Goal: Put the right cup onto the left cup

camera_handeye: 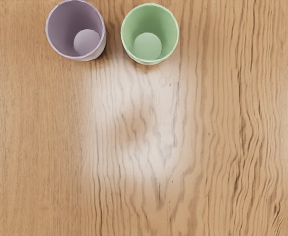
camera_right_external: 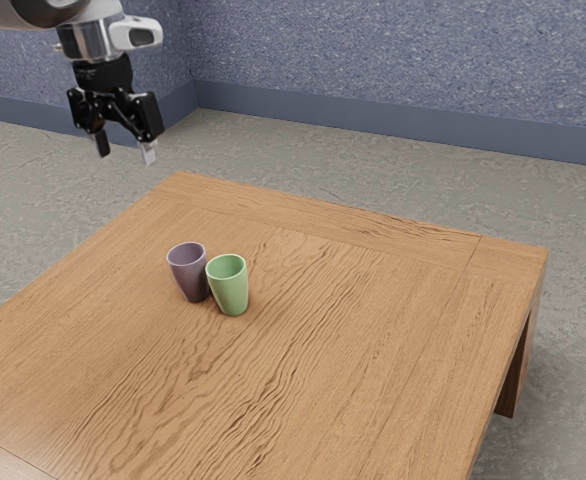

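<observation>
High at the exterior view's upper left hangs my gripper (camera_right_external: 124, 155), its two fingers apart with nothing between them. A purple cup (camera_right_external: 190, 273) and a green cup (camera_right_external: 230, 287) stand upright side by side on the wooden table, well below the hand. Seen from above in the wrist view, the purple cup (camera_handeye: 76, 30) and the green cup (camera_handeye: 150, 34) show their mouths and bare insides, with a small gap of table between them.
The wooden table (camera_right_external: 343, 330) has its far edge and a corner toward the exterior view's right. Grey floor (camera_right_external: 393, 180) surrounds it, with a blue wall (camera_right_external: 403, 65) behind.
</observation>
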You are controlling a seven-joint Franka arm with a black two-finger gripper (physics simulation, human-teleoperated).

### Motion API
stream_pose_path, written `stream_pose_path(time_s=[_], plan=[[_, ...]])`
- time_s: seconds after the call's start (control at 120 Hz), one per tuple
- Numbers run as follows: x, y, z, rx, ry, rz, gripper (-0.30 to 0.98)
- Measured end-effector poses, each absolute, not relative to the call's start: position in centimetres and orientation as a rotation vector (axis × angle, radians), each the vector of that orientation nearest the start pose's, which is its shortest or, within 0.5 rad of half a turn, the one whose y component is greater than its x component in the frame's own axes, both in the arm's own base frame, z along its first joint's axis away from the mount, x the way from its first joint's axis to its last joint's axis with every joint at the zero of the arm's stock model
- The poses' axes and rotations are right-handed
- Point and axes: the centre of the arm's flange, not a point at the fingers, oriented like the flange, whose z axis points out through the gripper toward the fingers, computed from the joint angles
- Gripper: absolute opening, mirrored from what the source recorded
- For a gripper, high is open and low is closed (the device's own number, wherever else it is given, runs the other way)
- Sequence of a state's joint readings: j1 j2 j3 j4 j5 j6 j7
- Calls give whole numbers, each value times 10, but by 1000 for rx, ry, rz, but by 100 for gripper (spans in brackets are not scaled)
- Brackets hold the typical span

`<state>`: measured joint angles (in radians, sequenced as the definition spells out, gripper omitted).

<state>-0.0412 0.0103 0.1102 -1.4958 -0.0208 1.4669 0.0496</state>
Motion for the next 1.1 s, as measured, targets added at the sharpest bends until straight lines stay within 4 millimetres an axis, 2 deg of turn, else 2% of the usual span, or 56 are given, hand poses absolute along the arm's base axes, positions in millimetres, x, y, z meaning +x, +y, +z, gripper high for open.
stream_pose_path(time_s=[0.208,0.358,0.442,0.733,0.933,1.1], plan=[[555,34,650,-3157,-15,-41,66],[567,34,637,-3153,-9,-36,66],[582,31,620,-3151,3,-8,66],[625,3,543,-3150,87,104,66],[644,-12,500,-3152,130,120,66],[653,-16,466,-3156,136,134,66]])
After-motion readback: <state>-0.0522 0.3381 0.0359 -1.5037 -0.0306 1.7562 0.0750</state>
